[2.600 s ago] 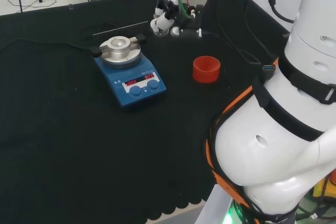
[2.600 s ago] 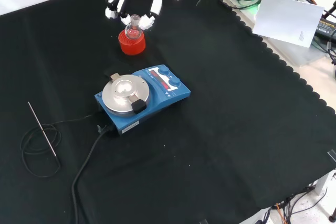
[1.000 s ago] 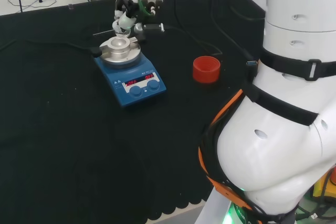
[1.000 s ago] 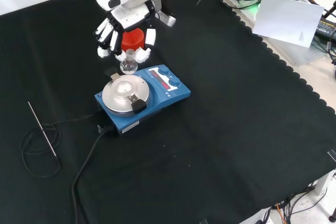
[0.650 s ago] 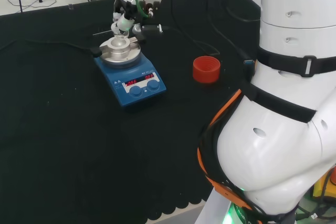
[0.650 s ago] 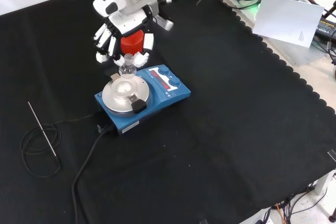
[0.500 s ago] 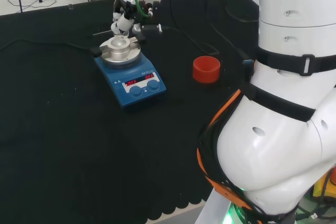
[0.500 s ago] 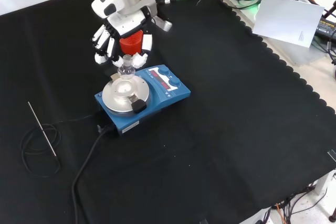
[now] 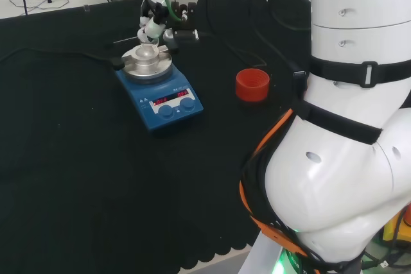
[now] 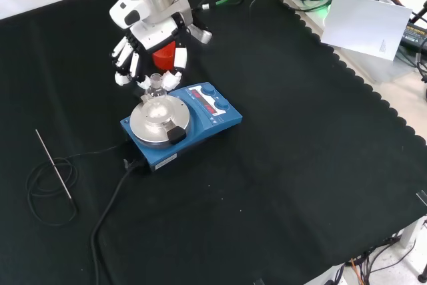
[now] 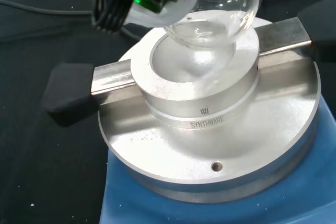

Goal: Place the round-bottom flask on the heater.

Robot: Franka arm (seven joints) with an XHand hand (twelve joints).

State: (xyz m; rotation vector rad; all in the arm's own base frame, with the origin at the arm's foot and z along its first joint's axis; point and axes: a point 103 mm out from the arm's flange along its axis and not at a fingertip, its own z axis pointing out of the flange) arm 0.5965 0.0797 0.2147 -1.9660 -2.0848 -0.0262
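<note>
Since the earlier frames the hand (image 10: 148,43) has carried the round-bottom flask (image 10: 156,91) away from the red ribbed stand (image 9: 252,85) and across to the heater (image 10: 179,125), so that in the front view the flask hangs over the silver block rather than short of it. Its fingers (image 10: 175,62) are curled round the flask's neck, pinching it just below the mouth, with the bulb hanging down. In the wrist view the clear bulb (image 11: 220,3) sits above the round well (image 11: 184,61) of the metal block, set toward one rim of the well rather than dead over its middle; whether glass already touches metal is hard to say, since the glass is clear and the reflections mislead. The flask's long axis looks close to upright, perhaps slightly tilted. That offset is what the coming move turns on: the bulb likely needs a small shift toward the well's centre and then a straight descent, so it seats in the hollow instead of riding on the lip. On the tabletop (image 10: 287,165), the stand stands empty, well apart from the heater.
</note>
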